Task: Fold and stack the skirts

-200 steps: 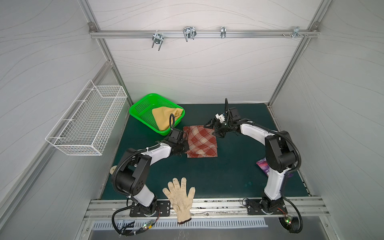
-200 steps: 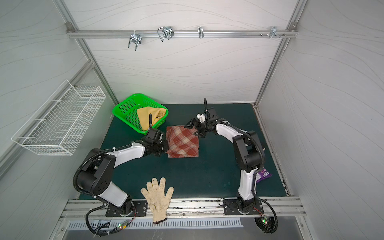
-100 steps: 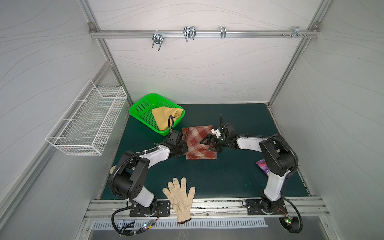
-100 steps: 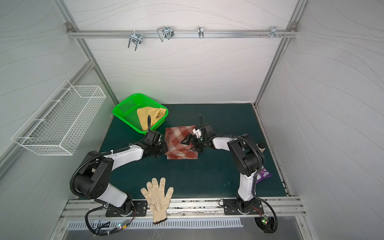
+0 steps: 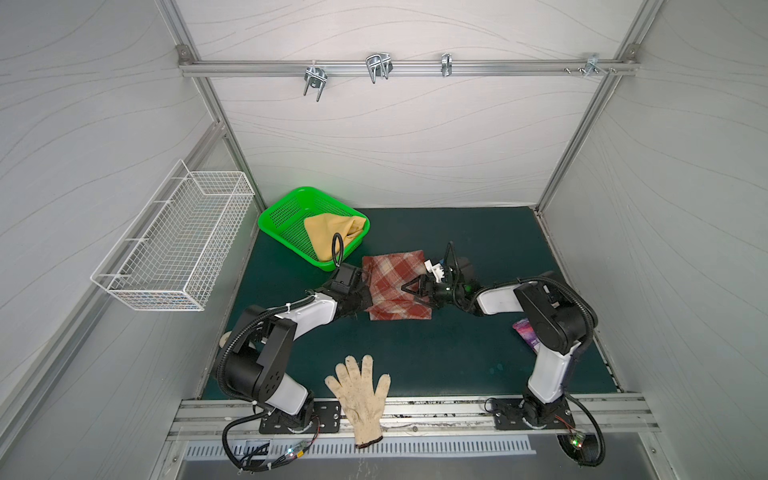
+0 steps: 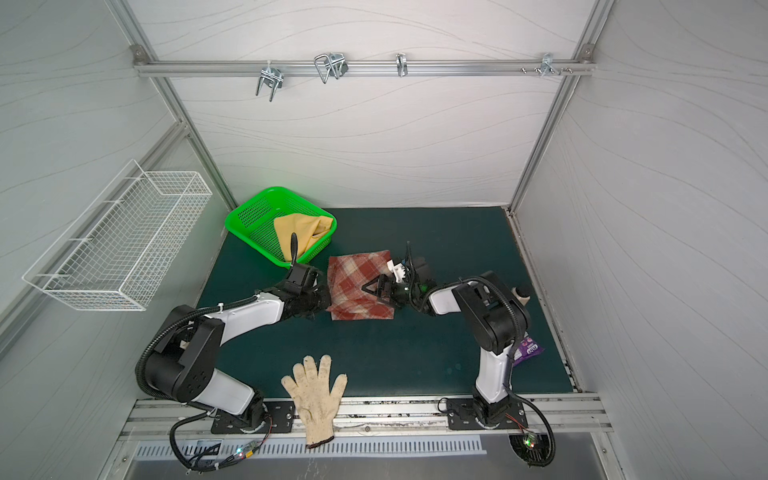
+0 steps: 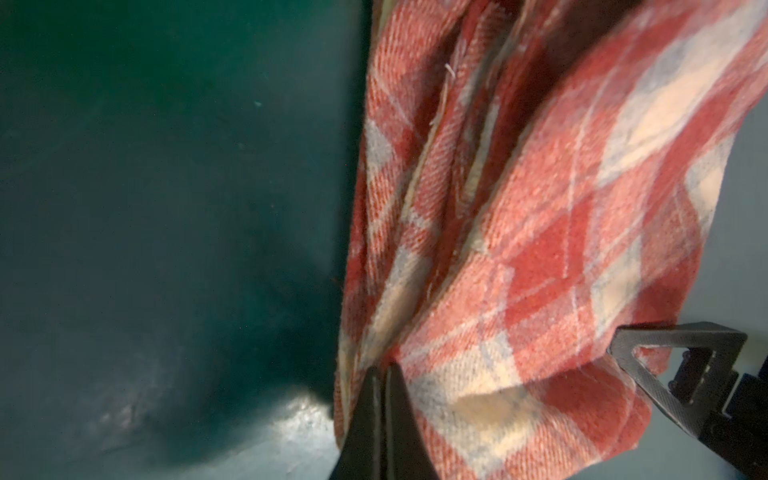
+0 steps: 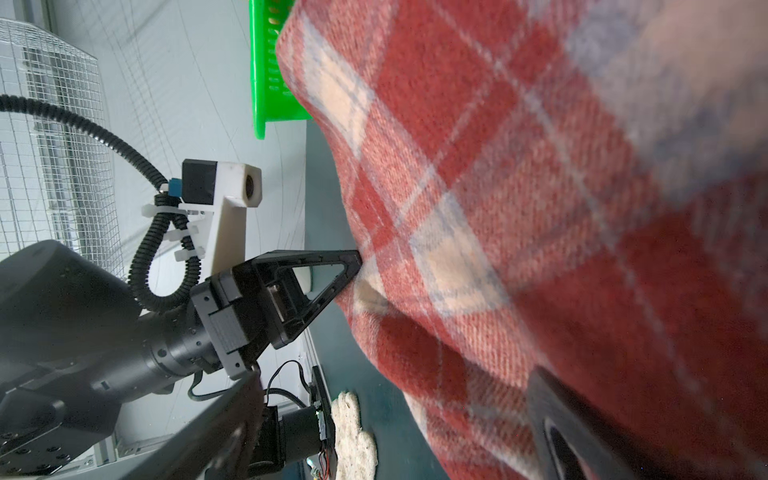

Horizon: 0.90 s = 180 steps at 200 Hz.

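Only the wrist views showed the grip itself. The left jaws were pressed together on a fold at the edge of the plaid skirt (image 7: 519, 249), with several layers bunched beyond the tips. In both top views the left arm (image 5: 316, 311) hid that spot. The right jaws stood wide apart and held nothing. The top views put them over the skirt's right side, and the right wrist view showed cloth lying between them.

The plaid skirt lay mid-desk (image 5: 457, 353) as a rough rectangle of woolly twill in rust-red and cream. The yellow skirt (image 5: 332, 235), smooth and crumpled, sat in the perforated green basket (image 5: 282, 212) at the back left. The knitted glove (image 5: 359, 395) overhung the front edge. The glossy purple packet (image 6: 528, 349), beside the right arm (image 6: 490, 320), appeared only in the top views.
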Each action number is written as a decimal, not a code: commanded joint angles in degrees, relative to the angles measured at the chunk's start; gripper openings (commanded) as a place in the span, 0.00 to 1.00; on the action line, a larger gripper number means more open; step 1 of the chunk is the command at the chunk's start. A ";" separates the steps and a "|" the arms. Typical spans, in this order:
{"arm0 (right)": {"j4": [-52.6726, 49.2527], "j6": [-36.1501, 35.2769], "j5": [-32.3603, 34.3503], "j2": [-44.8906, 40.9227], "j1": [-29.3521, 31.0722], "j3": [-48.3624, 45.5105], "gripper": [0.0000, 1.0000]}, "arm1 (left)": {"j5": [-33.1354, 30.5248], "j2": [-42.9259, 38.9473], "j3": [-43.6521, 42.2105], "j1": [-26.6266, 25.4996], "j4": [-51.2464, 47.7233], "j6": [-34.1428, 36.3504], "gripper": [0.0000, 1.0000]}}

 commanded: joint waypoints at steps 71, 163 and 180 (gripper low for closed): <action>-13.66 0.11 8.51 -3.51 2.80 -7.90 0.99 | -9.30 -10.41 5.40 1.04 -15.13 2.34 0.45; -15.37 4.73 13.63 -15.14 7.99 -9.92 0.99 | 11.92 -0.95 23.24 0.62 -7.14 -5.37 0.70; -22.24 2.42 16.12 -22.83 7.94 -7.70 0.99 | 15.37 1.52 23.32 0.22 -3.15 -7.53 0.73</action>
